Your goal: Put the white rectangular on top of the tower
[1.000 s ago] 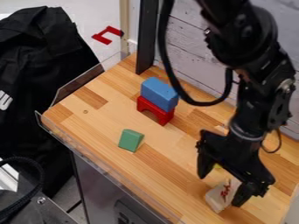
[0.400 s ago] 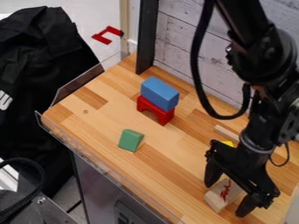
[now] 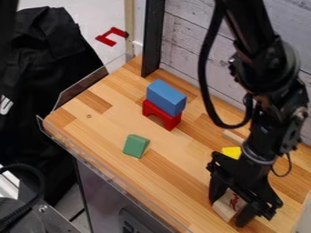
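Since the white block (image 3: 224, 210) is to cap the blue block (image 3: 166, 97) on the red arch (image 3: 162, 115), the jaws straddle it, parted, at near right; whether they clasp it cannot be told.

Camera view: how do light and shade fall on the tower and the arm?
Camera view: the blue block's top is lighter than its sides; shade gathers under the red arch; small glints dot the mostly dark arm.
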